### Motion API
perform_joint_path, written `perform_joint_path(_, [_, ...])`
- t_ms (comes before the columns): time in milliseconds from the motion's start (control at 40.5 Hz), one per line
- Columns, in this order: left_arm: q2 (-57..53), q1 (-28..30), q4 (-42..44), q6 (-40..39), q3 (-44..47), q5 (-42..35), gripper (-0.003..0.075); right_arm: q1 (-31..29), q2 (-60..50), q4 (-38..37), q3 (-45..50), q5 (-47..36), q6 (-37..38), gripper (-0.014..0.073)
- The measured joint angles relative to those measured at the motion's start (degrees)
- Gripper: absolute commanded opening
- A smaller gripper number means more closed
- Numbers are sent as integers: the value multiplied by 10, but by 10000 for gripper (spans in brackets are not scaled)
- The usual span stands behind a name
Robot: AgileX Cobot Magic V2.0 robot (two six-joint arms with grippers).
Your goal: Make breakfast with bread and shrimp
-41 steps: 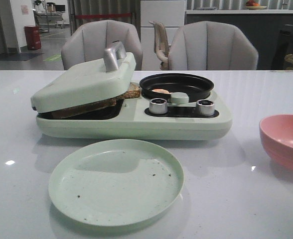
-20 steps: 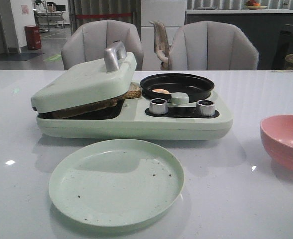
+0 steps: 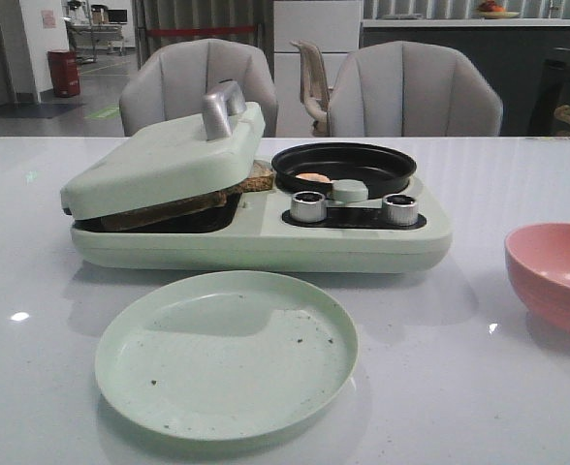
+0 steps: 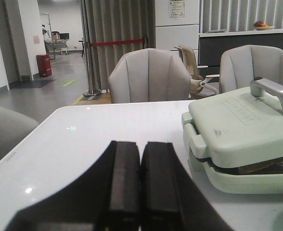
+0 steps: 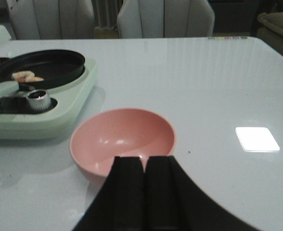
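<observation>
A pale green breakfast cooker [image 3: 266, 242] sits on the white table [image 3: 459, 387], past the middle of it. Its hinged lid [image 3: 159, 160] with a metal handle [image 3: 222, 107] is tilted down over the left half, not fully shut, resting on the bread [image 3: 169, 205]. The bread lies between lid and lower plate; its brown crust edge shows along the gap, and one corner [image 3: 259, 177] sticks out at about 3 o'clock from the lid. How many slices are stacked there I cannot tell.

At 3 o'clock from the lid, on the same cooker, sits a round black pan [image 3: 343, 167]. The shrimp [image 3: 312, 178] lies inside it near the front rim, small, pinkish-orange; the right wrist view shows it too [image 5: 27, 76], on the pan floor. Just in front of the pan are two silver knobs [image 3: 307, 205] with a green pan handle [image 3: 349, 190] between them.

At 6 o'clock from the cooker, close to it but apart, lies a round light green plate [image 3: 227, 354], with only dark crumbs on it. A pink bowl [image 3: 556, 276] stands at 3 o'clock from the plate, near the table's right edge, well apart from the cooker.

The left gripper [image 4: 132, 192] is above the table to the left of the cooker, its two black fingers pressed together, holding nothing. The right gripper [image 5: 139, 192] is just on the near side of the pink bowl, fingers likewise closed together and empty
</observation>
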Motion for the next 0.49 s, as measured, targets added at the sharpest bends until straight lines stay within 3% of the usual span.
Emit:
perform_joint_path(247, [0,0,0,0,0,-4,110,-1,0,6,1,-84,0,34])
perform_joint_path(494, [0,0,0,0,0,-4,110,-1,0,6,1,-90,0,34])
